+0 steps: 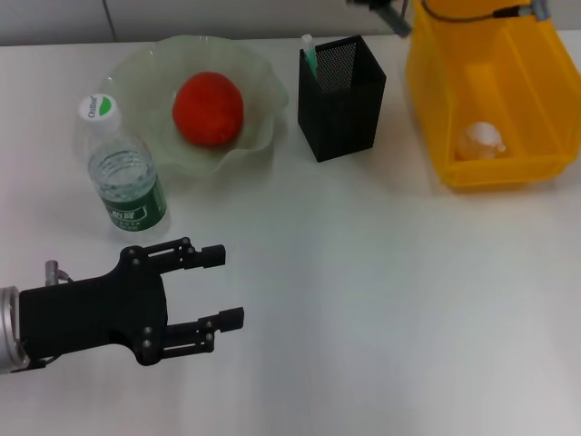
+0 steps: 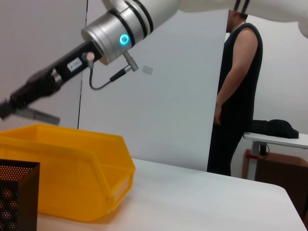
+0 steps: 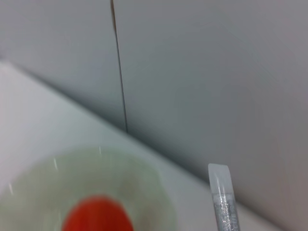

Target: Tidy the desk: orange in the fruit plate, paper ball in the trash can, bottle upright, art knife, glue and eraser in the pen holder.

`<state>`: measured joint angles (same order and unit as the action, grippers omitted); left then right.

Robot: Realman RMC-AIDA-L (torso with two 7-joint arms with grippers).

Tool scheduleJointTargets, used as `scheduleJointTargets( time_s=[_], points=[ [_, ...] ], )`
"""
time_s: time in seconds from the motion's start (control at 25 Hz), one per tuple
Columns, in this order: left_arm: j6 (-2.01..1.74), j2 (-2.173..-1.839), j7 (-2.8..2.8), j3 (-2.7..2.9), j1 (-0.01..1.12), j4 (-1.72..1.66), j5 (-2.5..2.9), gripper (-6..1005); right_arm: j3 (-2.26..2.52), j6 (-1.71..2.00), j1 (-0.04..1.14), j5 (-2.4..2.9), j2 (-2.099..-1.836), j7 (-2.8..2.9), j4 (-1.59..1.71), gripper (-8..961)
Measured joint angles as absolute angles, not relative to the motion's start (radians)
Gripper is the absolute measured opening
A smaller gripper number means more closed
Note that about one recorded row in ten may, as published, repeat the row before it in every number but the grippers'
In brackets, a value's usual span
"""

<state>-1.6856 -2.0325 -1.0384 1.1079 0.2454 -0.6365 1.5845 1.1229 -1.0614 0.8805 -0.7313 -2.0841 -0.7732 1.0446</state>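
The orange (image 1: 207,107) lies in the fruit plate (image 1: 263,86), and both show in the right wrist view, the orange (image 3: 96,214) and the plate (image 3: 149,187). The bottle (image 1: 123,177) stands upright next to the plate. The art knife (image 1: 309,50) sticks out of the pen holder (image 1: 342,91). The paper ball (image 1: 479,141) lies in the trash can (image 1: 495,54). My right gripper (image 1: 392,16) hangs high between the pen holder and the trash can, shut on the glue (image 3: 221,202). My left gripper (image 1: 222,288) is open and empty over the desk (image 1: 381,300), near the front left. The eraser is out of view.
The left wrist view shows the trash can (image 2: 72,168), a corner of the pen holder (image 2: 17,192) and my right arm (image 2: 110,33) above them. A person (image 2: 238,96) stands beyond the desk's far edge, by another table (image 2: 274,137).
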Motion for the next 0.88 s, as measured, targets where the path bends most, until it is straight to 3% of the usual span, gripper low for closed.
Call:
scheduleJointTargets(
  time_s=[0.32, 0.64, 0.88],
  points=[
    [-1.686, -2.033, -1.038, 1.107, 0.244, -0.637, 1.584, 728, 1.286, -0.762, 0.666, -1.342, -2.090, -1.387, 0.914, 155],
    [-1.686, -2.033, -1.038, 1.108, 0.243, -0.635, 1.585, 727, 1.366, -0.727, 0.689, -1.900, -2.091, -2.052, 0.517, 162],
    [-1.686, -2.033, -1.038, 1.108, 0.250, -0.635, 1.585, 727, 1.397, -0.728, 0.707, -1.996, -2.091, -2.145, 0.450, 166]
  ],
)
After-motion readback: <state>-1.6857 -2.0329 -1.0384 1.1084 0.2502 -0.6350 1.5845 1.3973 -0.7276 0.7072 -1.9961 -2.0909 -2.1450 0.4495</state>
